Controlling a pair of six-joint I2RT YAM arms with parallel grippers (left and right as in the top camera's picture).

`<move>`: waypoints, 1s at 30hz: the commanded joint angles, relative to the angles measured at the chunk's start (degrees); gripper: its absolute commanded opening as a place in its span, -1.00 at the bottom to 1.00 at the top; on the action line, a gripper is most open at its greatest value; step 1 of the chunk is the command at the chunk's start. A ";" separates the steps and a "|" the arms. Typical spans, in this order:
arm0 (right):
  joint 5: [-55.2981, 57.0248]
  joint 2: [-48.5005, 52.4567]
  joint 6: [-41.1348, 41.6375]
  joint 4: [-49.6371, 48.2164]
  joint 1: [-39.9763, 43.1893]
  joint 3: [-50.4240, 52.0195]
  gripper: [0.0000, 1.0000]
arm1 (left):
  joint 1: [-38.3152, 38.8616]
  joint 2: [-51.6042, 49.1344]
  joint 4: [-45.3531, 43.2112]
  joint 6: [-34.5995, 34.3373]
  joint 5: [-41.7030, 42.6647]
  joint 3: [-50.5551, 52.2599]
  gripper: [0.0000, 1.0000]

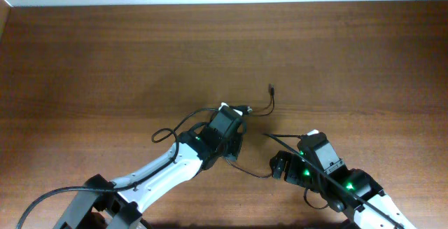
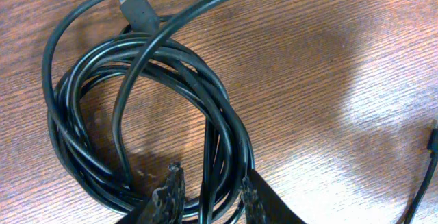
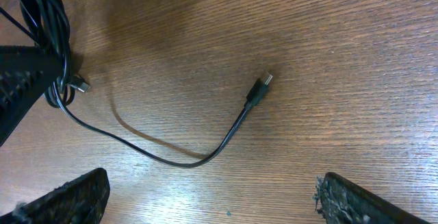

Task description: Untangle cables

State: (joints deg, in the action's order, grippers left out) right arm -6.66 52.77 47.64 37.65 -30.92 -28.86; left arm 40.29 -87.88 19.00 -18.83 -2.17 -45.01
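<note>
- The left tool [image 2: 212, 198] straddles several strands of the coiled cables [image 2: 233, 125] on the wooden worktop [image 2: 342, 46]; whether its fingers [image 2: 168, 193] actually press them, I cannot tell.
- The right tool [image 3: 212, 200] stands wide apart above one loose strand's small plug [image 3: 263, 83].
- A USB plug [image 2: 137, 8] lies against the coil's top.

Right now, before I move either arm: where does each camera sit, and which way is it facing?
Overhead: above the table, looking straight down; left arm and right arm enter from the bottom edge.
Left wrist: looks down on the coiled cables; the left gripper straddles some strands.
Right wrist: looks down at bare wood and a loose plug end; right gripper wide open.
Shared: overhead and right wrist both show that plug end; both wrist views show the coiled cables.
</note>
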 commanded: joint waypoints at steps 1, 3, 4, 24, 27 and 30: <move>0.94 -0.37 0.00 0.07 -0.20 -0.33 0.97 | 0.15 -0.61 -0.11 -1.99 0.04 0.17 -0.29; 0.94 -0.37 0.00 0.07 -0.20 -0.33 0.97 | 0.15 -0.39 -0.09 -3.87 0.00 -0.13 -0.13; 0.96 -0.37 0.00 0.07 -0.20 -0.33 0.97 | -0.07 -0.17 -0.09 -3.87 -0.02 -0.31 -0.07; 1.36 -0.28 0.00 0.02 -0.20 -0.33 0.97 | -2.97 -1.05 3.06 -3.39 4.52 0.20 -0.60; 1.36 -0.26 0.00 0.02 -0.20 -0.33 0.97 | -1.03 -4.28 1.68 -3.41 3.67 0.20 -0.71; 1.38 -0.26 -0.07 0.02 -0.20 -0.33 0.97 | -1.20 -4.09 1.29 -3.39 3.72 -1.36 -0.36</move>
State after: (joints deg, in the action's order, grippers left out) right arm -6.42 52.77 47.66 37.65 -30.92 -28.86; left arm 39.07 -91.61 20.10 -22.50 1.56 -45.04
